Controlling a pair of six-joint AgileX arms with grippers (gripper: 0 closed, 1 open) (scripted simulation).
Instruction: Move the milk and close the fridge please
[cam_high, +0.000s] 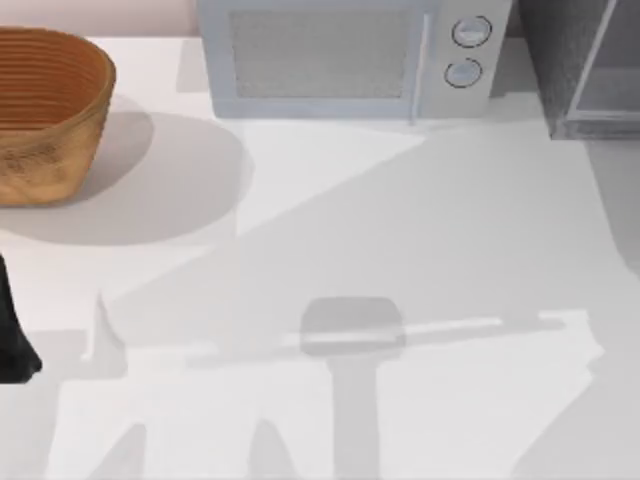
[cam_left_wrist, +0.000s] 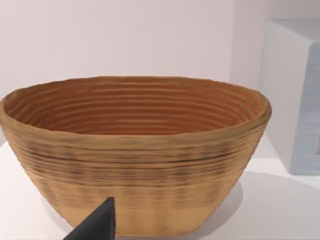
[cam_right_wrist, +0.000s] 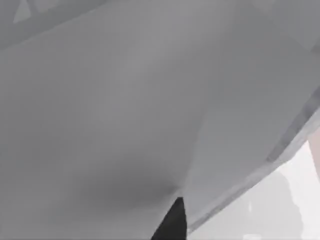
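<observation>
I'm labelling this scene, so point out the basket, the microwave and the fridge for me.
basket (cam_high: 45, 120): top view, outer woven wall.
microwave (cam_high: 320, 55): top view, door window.
fridge (cam_high: 560, 60): top view, speckled dark side.

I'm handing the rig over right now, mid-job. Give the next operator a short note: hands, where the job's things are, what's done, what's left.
Left hand: low at the table's left edge, facing the wicker basket; one dark fingertip shows in its wrist view, nothing seen held.
Right hand: close against a grey panel in its wrist view, a pale frame edge beside it, likely the fridge.
Fridge: back right corner, next to the microwave; I cannot tell whether its door is shut.
Milk: cannot confirm where it is.
Done: unconfirmed. Left: check the milk's placement and that the door is closed.
</observation>
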